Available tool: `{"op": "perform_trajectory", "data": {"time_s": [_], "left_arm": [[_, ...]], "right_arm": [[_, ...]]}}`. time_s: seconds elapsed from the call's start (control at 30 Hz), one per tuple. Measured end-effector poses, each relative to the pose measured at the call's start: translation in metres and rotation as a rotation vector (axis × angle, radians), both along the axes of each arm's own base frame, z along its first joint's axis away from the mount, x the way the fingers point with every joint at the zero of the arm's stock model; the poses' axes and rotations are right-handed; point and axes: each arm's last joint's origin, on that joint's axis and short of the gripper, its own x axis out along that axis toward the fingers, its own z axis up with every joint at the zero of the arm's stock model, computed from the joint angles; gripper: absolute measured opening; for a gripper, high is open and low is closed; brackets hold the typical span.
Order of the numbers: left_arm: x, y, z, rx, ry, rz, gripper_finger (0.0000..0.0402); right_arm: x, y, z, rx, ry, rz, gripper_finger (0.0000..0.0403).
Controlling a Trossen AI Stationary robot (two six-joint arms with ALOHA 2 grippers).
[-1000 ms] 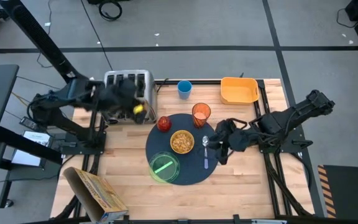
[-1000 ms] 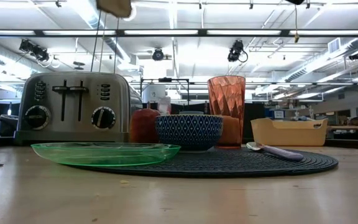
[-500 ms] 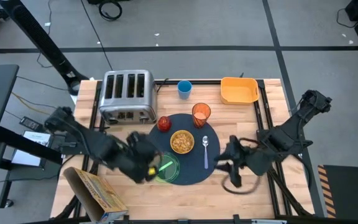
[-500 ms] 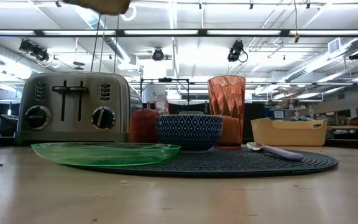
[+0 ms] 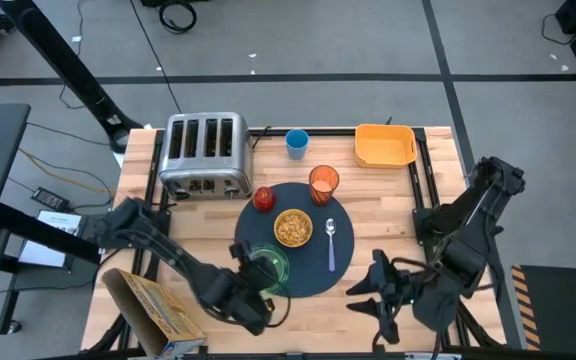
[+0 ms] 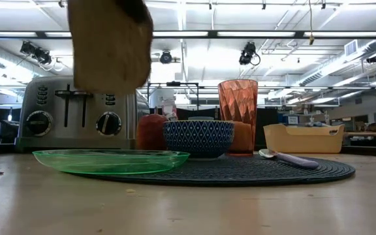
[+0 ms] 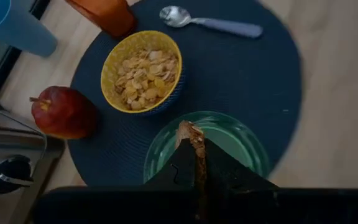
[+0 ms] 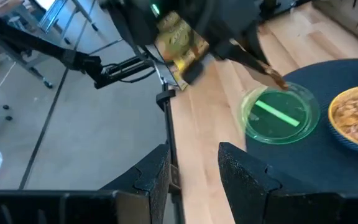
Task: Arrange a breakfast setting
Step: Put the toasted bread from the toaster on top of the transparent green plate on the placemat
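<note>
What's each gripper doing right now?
Left gripper: shut on the toast, above the green plate.
Right gripper: open, empty, near the table's front edge.

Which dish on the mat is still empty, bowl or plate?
The green plate: bare glass, with the toast slice held above it by the left gripper. The cereal bowl beside it is full of flakes.

text check | nothing readable anywhere tbh | cereal box [image 5: 153,307] at the table's near-left corner: print on it but too small to make out | toaster [image 6: 77,112] front: dials and buttons, markings too tiny to read | no signs, brands or numbers legible
</note>
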Motion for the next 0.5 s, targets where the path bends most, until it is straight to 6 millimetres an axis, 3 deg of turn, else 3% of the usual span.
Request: {"op": "perform_trajectory", "data": {"time_s": [0.3, 0.5], "left_arm": [[0.017, -0.011, -0.056, 0.141, 0.101, 0.016, 0.0015], [0.024, -0.008, -0.079, 0.193, 0.166, 0.018, 0.0016]], "right_arm": [[0.002, 0.019, -0.013, 0.043, 0.043, -0.018, 0.0144], [0.003, 0.019, -0.016, 0.046, 0.064, -0.01, 0.0144]]}}
